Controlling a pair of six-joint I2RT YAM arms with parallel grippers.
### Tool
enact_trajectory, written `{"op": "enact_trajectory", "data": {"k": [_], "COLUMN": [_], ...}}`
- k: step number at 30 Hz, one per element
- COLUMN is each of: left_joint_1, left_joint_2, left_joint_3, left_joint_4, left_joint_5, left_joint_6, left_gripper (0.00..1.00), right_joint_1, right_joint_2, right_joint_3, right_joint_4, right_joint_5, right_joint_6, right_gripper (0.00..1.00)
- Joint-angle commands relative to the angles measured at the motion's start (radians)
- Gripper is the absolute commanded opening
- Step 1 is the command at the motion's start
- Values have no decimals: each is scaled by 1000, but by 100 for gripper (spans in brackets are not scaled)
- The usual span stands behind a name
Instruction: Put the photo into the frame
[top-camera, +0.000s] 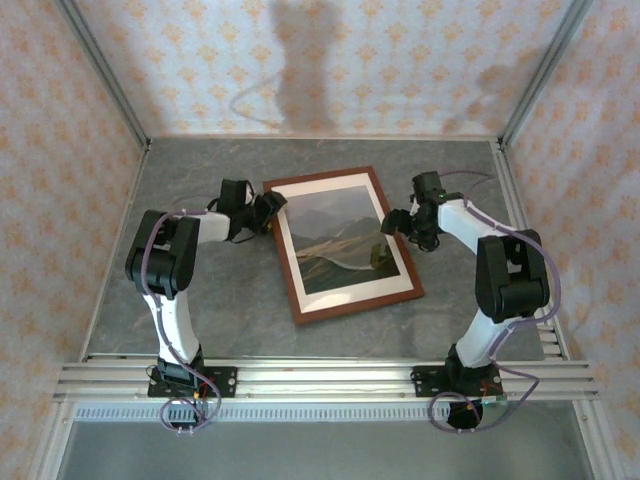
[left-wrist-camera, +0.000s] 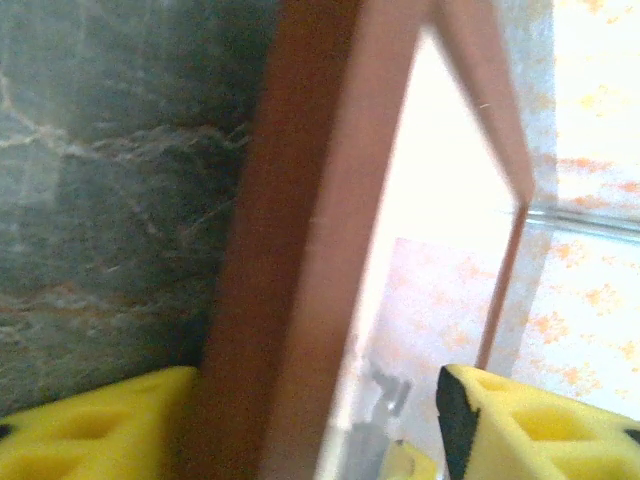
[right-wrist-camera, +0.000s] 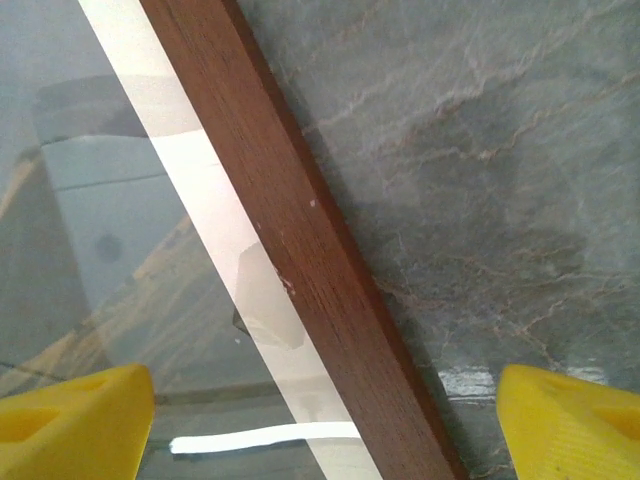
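The photo (top-camera: 338, 238) sits inside the frame (top-camera: 283, 253), a landscape of hazy grey mountains above brown-green slopes. A white mat (right-wrist-camera: 192, 150) borders it on all sides. Glass lies over it and throws back pale glare, so in my right wrist view the print looks washed out and partly masked by reflections. The frame is a thin reddish-brown wooden rectangle with narrow moulding. It lies near the middle of the grey, marble-veined table (top-camera: 225, 330), turned so its long sides run at a slant away from my bases.

My left end effector (top-camera: 268, 210) is at the frame's far left corner. It is released, and its jaws straddle the left moulding. In the left wrist view one yellow finger (left-wrist-camera: 95, 430) sits right against the outer side of the wood, though I cannot tell whether it presses on it. The other finger hangs over the glass, apart from the wood.

My right end effector (top-camera: 400, 222) is at the right long side, spread wide and gripping nothing. The moulding runs between its yellow fingers (right-wrist-camera: 575, 420). One is over the glass and one over bare table, both apart from the wood.
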Motion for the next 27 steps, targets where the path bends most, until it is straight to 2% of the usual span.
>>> {"op": "enact_trajectory", "data": {"k": [1,7,13,24,27], "left_joint_1": [28,47,49,49,49], "left_joint_2": [-33,-98,-218,-508,-611], "left_joint_3": [50,84,73,-163,-238], "left_joint_4": [-63,-255,-410,-356,-343], "left_joint_5": [-37,-119,-288,-367,-408], "left_joint_6": [105,258,390,428,448], "left_gripper": [71,81,87,89,92], "right_joint_1": [-1,0,18,134,136], "right_joint_2": [-4,-51,-127,-267,-298], "right_joint_3": [-29,-102,-188,-286,-267], "right_joint_4": [1,-8,-8,41,9], "right_joint_5": [-16,-62,-157,-275,-249], "right_joint_6": [-14,-18,-11,42,12], "right_gripper": [88,87,83,80,80]}}
